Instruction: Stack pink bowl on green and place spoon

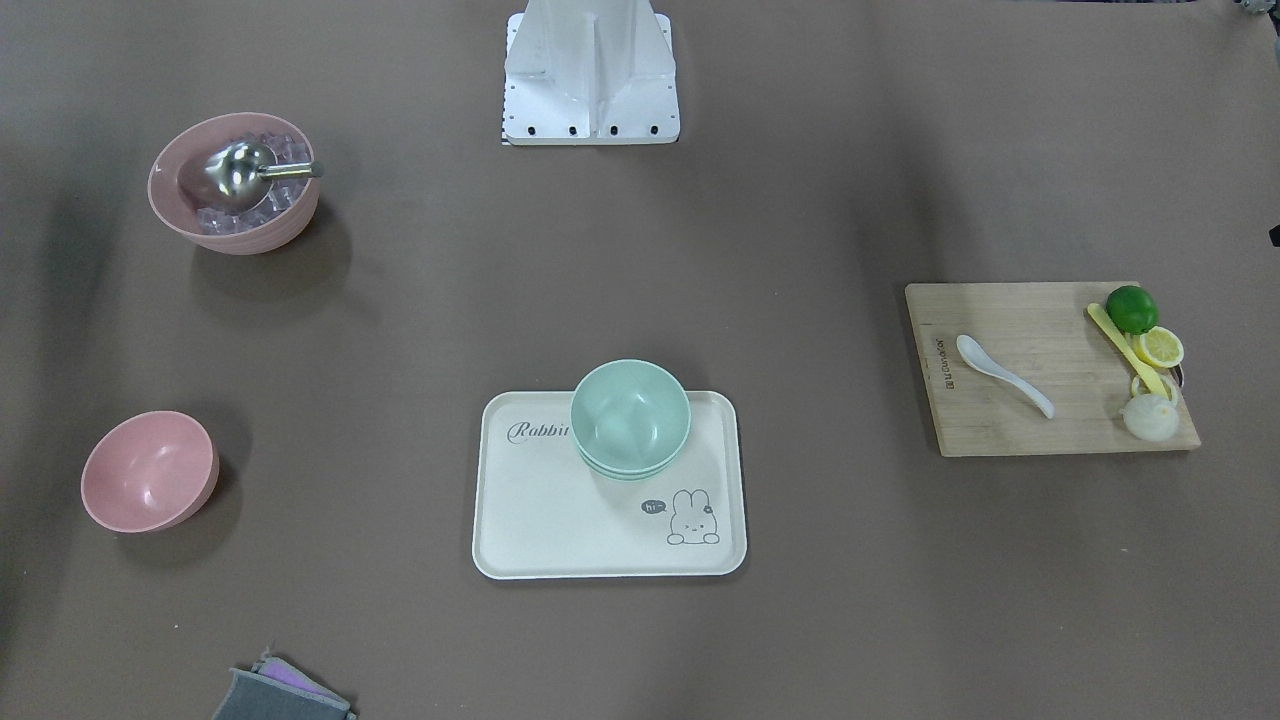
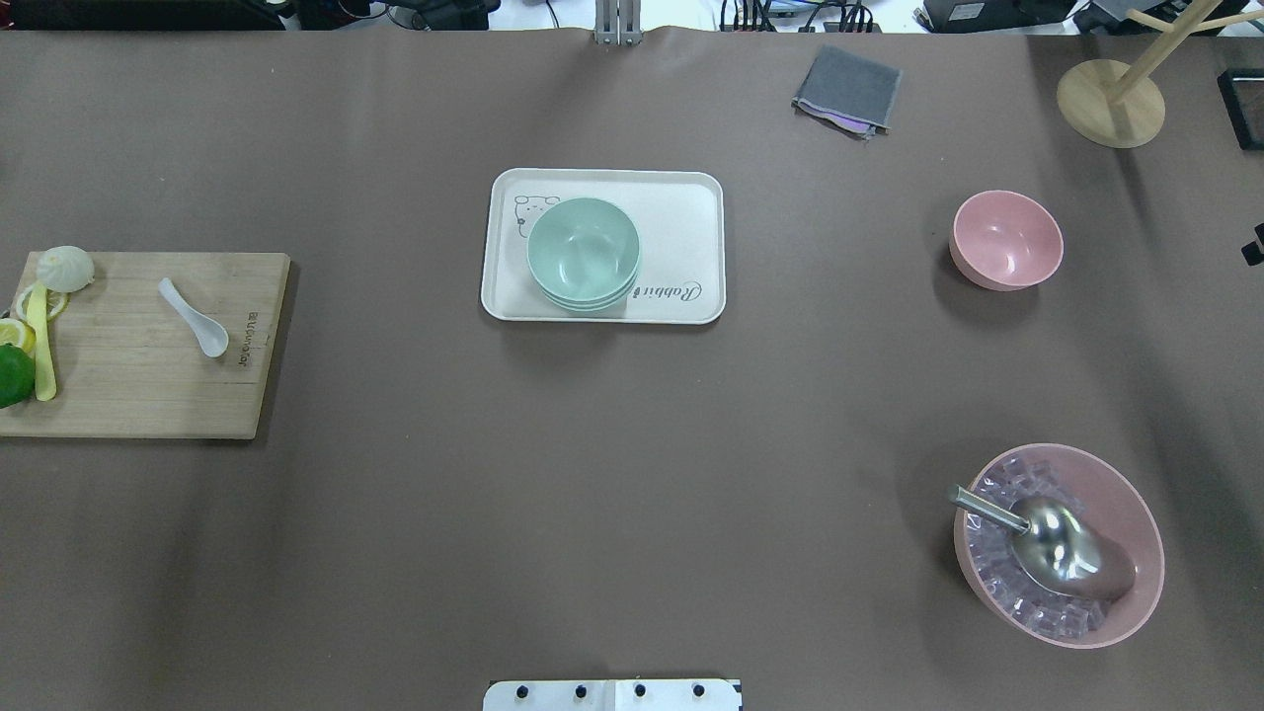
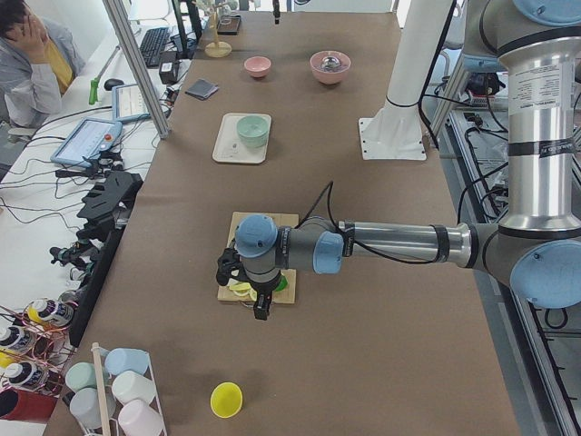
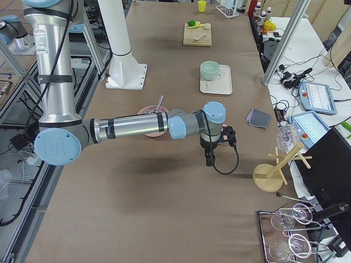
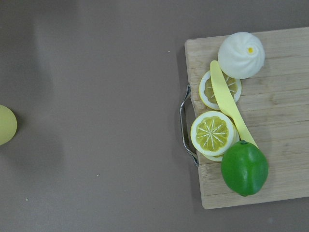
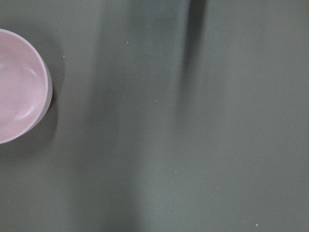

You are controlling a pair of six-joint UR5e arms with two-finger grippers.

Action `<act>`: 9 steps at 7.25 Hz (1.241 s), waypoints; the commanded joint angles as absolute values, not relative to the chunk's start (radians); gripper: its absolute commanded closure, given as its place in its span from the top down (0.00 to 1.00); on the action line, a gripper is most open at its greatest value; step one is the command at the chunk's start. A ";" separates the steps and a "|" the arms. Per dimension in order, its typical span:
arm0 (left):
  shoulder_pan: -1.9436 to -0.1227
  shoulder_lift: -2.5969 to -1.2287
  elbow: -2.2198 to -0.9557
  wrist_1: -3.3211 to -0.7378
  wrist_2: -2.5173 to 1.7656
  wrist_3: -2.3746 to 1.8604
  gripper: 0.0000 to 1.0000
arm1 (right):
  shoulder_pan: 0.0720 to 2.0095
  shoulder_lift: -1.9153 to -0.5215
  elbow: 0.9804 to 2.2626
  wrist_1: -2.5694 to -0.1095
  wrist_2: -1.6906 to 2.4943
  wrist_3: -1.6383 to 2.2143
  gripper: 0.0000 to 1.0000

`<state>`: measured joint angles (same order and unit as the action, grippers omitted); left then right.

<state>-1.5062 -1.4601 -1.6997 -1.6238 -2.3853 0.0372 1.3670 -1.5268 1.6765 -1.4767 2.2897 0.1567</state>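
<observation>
The pink bowl (image 2: pixel 1006 240) is seen empty at 3 o'clock of the tray (image 2: pixel 691 197), well apart. The green bowl stack (image 2: pixel 583 252) is set on the tray. The spoon (image 2: pixel 195 316) is laid on the cutting board (image 2: pixel 148 385) at 9 o'clock. The left gripper (image 3: pixel 260 309) is held over the board's lime (image 5: pixel 244 167) end and the right gripper (image 4: pixel 210 160) near the pink bowl. Clenched or released cannot be told for either.

1. The tray (image 2: pixel 681 227) lies at the middle of the surface (image 2: pixel 632 474), with the stacked bowls (image 2: pixel 583 252) on its left half.
2. The cutting board (image 2: pixel 148 395) lies far to the robot's left. The spoon (image 2: pixel 195 317) rests on it toward the right end, and the fruit pieces (image 2: pixel 12 377) sit at the left end.
3. The lone bowl (image 2: pixel 1006 240) stands right of the tray, well apart from it.
4. The ice bowl (image 2: pixel 1111 479) stands on the right, nearer the robot, with the scoop (image 2: pixel 1062 548) in it.
5. The cloth (image 2: pixel 847 91) lies beyond the tray, to its right.
</observation>
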 commanded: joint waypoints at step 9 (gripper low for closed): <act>-1.500 -1.453 -1.732 -1.713 -2.401 0.025 0.98 | 1.364 -1.534 1.681 -1.468 2.319 0.169 1.00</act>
